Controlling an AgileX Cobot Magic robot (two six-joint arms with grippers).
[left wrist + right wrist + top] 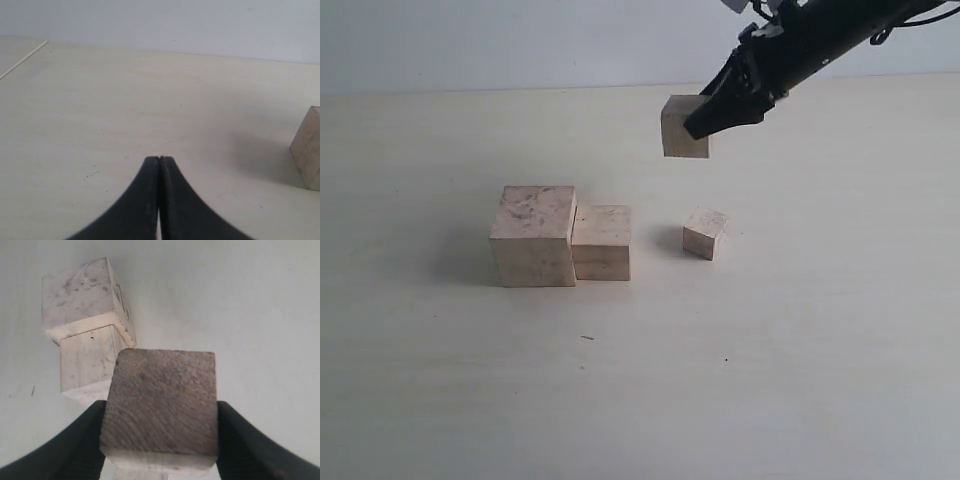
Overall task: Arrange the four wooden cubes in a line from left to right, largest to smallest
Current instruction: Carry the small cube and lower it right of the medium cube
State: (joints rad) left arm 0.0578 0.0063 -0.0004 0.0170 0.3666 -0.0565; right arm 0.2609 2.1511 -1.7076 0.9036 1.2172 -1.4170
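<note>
The largest wooden cube (533, 235) sits on the table with a medium cube (601, 242) touching its right side. The smallest cube (705, 233) lies alone further right. A fourth cube (682, 127) hangs in the air above and behind them, with my right gripper (700, 120) shut on it. In the right wrist view that held cube (162, 407) sits between the black fingers (82, 440), with the largest cube (85, 290) and the medium cube (90, 357) below. My left gripper (160, 159) is shut on nothing, high over bare table.
The pale table (800, 350) spreads wide around the cubes. One wooden cube's corner (307, 155) shows at the edge of the left wrist view, and I cannot tell which cube it is. A pale wall (520, 40) rises behind the table.
</note>
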